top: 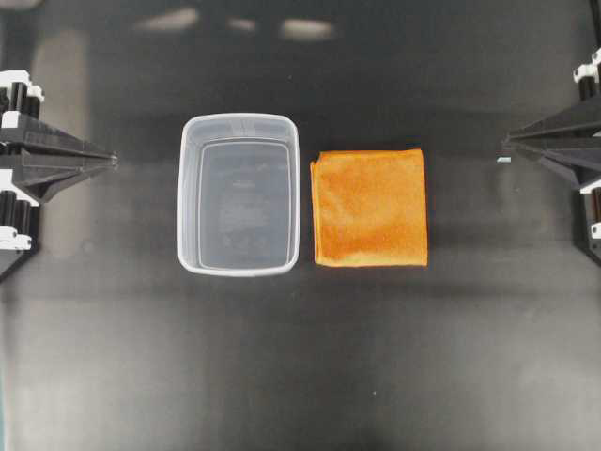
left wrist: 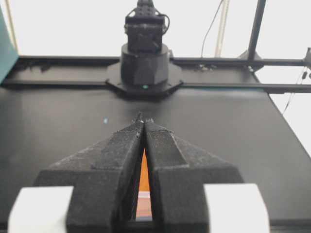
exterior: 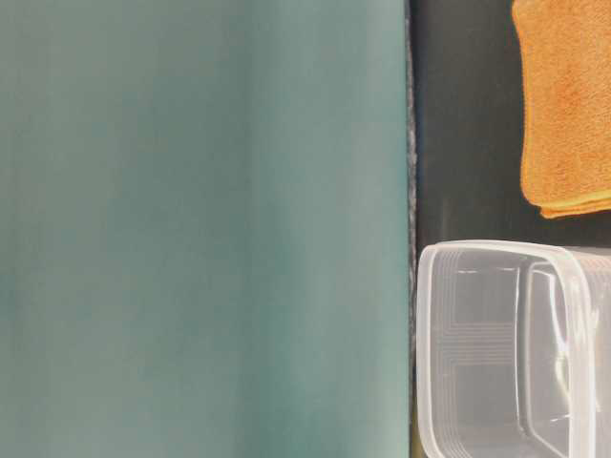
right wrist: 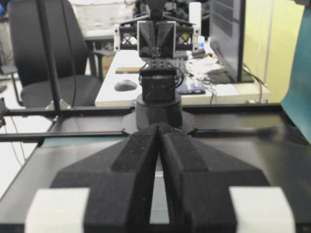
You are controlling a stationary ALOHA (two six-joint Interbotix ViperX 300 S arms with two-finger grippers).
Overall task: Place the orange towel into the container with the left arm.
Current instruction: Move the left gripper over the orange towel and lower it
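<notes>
The orange towel (top: 370, 208) lies folded flat on the black table, just right of the clear container (top: 238, 194), which stands empty. The table-level view shows the towel (exterior: 565, 105) above the container (exterior: 496, 343). My left gripper (top: 113, 161) rests shut at the far left edge, well clear of the container, with nothing held. In the left wrist view its tips (left wrist: 144, 119) touch, and a sliver of orange shows through the gap behind them. My right gripper (top: 505, 142) is shut at the far right edge, away from the towel; its tips (right wrist: 159, 125) meet too.
The black tabletop (top: 300, 357) stretches around both objects. The opposite arm's base (left wrist: 145, 58) stands at the far end in the left wrist view. A teal wall (exterior: 200, 229) fills the left of the table-level view.
</notes>
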